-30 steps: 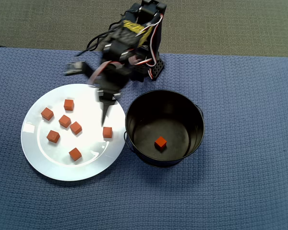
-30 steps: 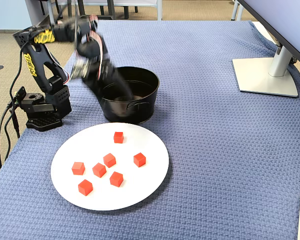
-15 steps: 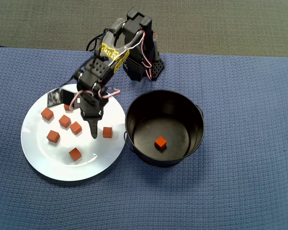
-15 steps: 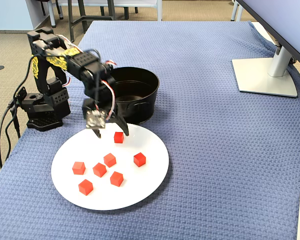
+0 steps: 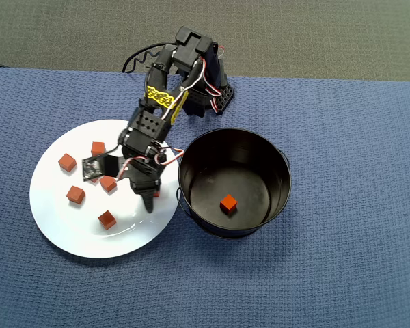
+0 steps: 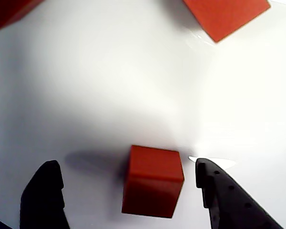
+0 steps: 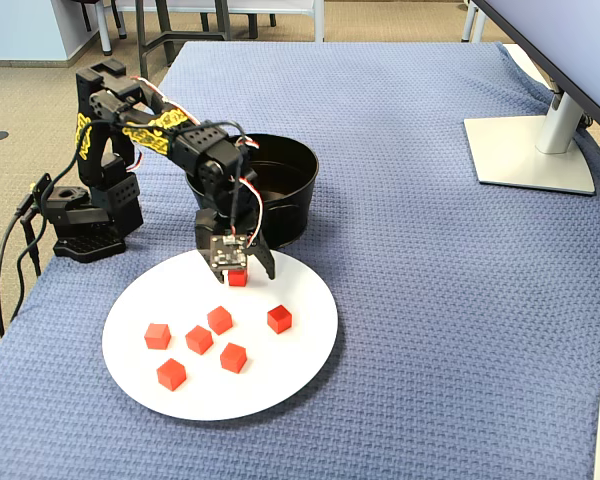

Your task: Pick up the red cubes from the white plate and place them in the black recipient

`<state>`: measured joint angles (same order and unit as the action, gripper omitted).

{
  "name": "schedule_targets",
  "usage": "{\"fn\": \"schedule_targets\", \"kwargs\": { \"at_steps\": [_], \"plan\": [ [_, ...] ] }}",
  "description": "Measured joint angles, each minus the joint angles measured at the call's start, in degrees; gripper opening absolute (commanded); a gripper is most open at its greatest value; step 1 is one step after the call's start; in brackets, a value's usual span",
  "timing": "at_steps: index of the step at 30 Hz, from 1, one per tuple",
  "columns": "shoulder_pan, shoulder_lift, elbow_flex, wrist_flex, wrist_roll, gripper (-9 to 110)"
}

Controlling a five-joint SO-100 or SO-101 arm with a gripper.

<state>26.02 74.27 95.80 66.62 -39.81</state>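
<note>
— What do we have around the plate [image 5: 55, 225]?

— We see the gripper [image 6: 128, 191] low over the plate's side nearest the pot [image 5: 280, 179], its two black fingers spread with one cube [image 6: 153, 180] standing between them. In the wrist view there is white plate showing on both sides of that cube, so neither finger touches it.

— And the other cubes?

— In the fixed view we count six more cubes [image 7: 219, 320] loose on the plate, grouped toward its middle and the side away from the pot, each apart from its neighbours. One further cube [image 5: 228, 203] lies on the floor of the pot, clear of the walls.

— Any writing we can read?

— We see a yellow band with dark lettering on the arm [image 7: 150, 128], but we cannot read it in any view.

— How much room is there near the plate?

— The pot stands just beside the plate; from overhead their rims look to meet or nearly so, and we cannot tell which. The arm's base [image 7: 80, 215] sits on the blue cloth [image 7: 430, 320] near the plate's edge, close to the cloth's own border. Well away from the plate, across open cloth, a grey monitor stand [image 7: 535, 150] rests near the far edge.
</note>
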Motion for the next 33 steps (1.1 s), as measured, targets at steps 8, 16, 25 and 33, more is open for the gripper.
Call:
{"fn": "schedule_targets", "kwargs": {
  "at_steps": [8,16,25,33],
  "plan": [
    [-1.7,4.1,4.8,-0.5,0.9,26],
    [-1.7,4.1,5.4,-2.0,1.4,0],
    [1.8,13.4,5.4,-2.2,3.8,0],
    [3.4,37.2,-0.2,11.2,8.8,0]
  ]
}}
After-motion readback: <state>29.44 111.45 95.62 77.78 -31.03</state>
